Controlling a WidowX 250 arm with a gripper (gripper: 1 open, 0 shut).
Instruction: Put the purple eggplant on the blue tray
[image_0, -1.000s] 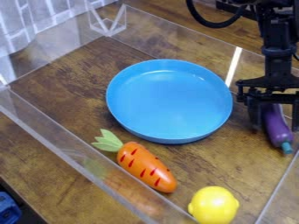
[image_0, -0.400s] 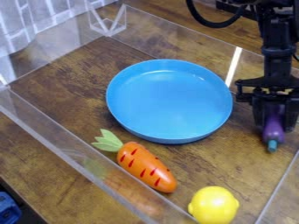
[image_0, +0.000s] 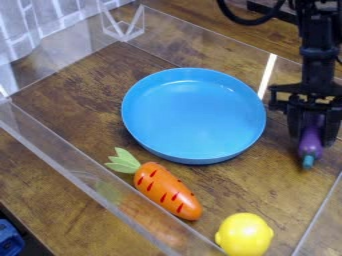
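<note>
Since a second ago the purple eggplant (image_0: 310, 146) has swung from lying slanted on the wood to standing nearly upright, and the gripper (image_0: 310, 124), whose fingers stood apart around it then, has closed on it. Now the fingers pinch the eggplant's upper part, so only its lower half shows below them. Its long axis runs close to vertical, with the teal stem tip pointing down, at or just above the wooden table (image_0: 80, 110); whether the tip touches the wood is hard to tell. It sits at the right side of the scene, just beside the blue tray (image_0: 194, 113) but outside its rim.

Most of the arm is cut off by the top edge, and the eggplant's top is hidden inside the black fingers.

Nothing lies in the tray; its shallow blue floor is bare. A clear plastic wall (image_0: 54, 150) fences the work area, its near edge blurring what is behind it.

Toward the front, an orange carrot (image_0: 162, 188) with green leaves lies on the wood just beside the tray's rim, and a yellow lemon (image_0: 245, 234) rests near the bottom edge.
</note>
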